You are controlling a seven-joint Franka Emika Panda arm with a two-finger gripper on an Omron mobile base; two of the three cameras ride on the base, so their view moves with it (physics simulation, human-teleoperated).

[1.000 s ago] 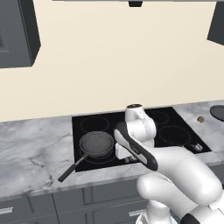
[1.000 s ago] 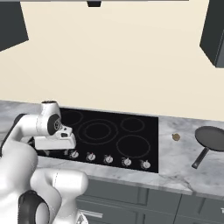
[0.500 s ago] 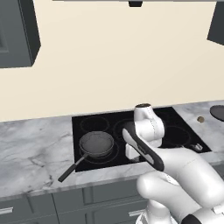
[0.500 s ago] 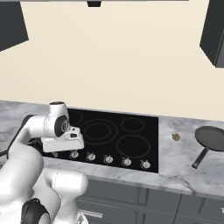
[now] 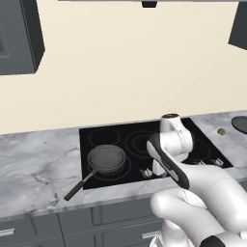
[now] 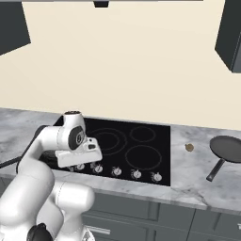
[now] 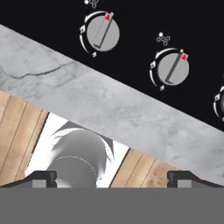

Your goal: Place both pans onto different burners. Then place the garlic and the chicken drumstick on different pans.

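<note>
the deeper pan point(image 5: 106, 158) is sitting on the front left burner point(image 5: 112, 166) of the cooktop point(image 6: 141, 146), so that placement looks done. the shallower pan point(image 6: 227, 147) is lying on the counter point(image 6: 197, 179) well to the right, off the glass, with the small brown piece, likely the chicken drumstick point(image 6: 189, 147), between it and the cooktop. the gripper point(image 7: 112, 177) is hanging spread wide and empty above the knobs point(image 7: 103, 33), probably free to fetch that pan.
</note>
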